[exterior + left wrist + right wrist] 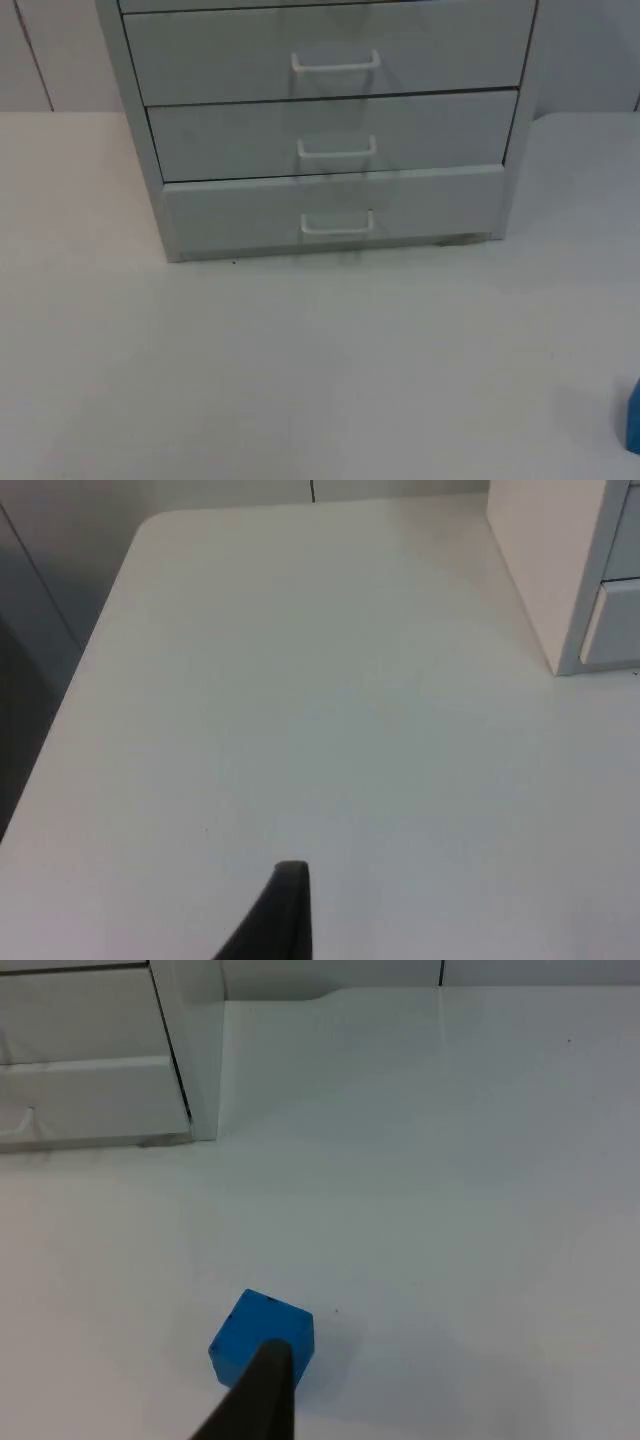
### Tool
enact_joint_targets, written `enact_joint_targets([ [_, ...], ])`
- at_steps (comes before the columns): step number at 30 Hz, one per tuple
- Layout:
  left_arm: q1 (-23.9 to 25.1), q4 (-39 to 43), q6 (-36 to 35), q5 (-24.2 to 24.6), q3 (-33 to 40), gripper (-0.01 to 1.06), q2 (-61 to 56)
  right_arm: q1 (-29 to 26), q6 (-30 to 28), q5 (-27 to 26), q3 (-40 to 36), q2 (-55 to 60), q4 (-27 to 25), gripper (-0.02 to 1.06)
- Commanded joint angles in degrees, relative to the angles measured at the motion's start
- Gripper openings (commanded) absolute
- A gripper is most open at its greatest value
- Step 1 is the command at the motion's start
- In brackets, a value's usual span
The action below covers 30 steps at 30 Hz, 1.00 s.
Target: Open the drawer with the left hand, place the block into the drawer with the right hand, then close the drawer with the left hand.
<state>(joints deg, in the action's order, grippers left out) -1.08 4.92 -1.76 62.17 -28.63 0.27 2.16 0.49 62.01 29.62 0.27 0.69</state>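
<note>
You can't tell either end effector's opening; a left end effector (285, 910) missing the bottom drawer handle (337, 224) leaves the blue block (262, 1338) stranded.

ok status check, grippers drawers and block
Left gripper over bare table, right gripper above blue block. Drawers all shut. Nothing in the way.

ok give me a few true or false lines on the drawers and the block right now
1. All three drawers of the pale grey drawer cabinet are shut. True.
2. The small blue cube block lies inside the bottom drawer. False: it sits on the white table top, apart from the cabinet.
3. Each drawer front carries a white handle. True.
4. The block is red. False: it is blue.
</note>
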Motion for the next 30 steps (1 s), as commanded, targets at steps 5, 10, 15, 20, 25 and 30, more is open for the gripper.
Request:
enact_joint_targets([
  [5,-0.2,-2.1,0.0,-0.7,0.3,1.05,-0.3,-0.2,0.0,-0.8,0.6,-0.3,-1.3,1.05],
  [10,-0.2,-4.9,0.0,-2.2,-1.2,1.05,2.0,-0.2,0.0,-2.5,3.4,7.5,-1.3,1.05],
  [15,-0.2,-4.9,0.0,-4.3,-2.6,1.05,7.5,-0.2,0.0,-5.9,5.5,15.8,-1.3,1.05],
  [20,-0.2,-4.9,0.0,-6.1,-3.5,1.05,15.2,-0.2,0.0,-9.4,6.3,25.1,-1.3,1.05],
  [25,-0.2,-5.8,0.0,-8.4,-3.8,1.05,20.5,-0.2,0.0,-11.5,6.3,33.4,-1.3,1.05],
  [30,-0.2,-5.9,0.0,-10.8,-3.8,1.05,25.1,-0.2,0.0,-12.5,6.3,41.2,-1.3,1.05],
])
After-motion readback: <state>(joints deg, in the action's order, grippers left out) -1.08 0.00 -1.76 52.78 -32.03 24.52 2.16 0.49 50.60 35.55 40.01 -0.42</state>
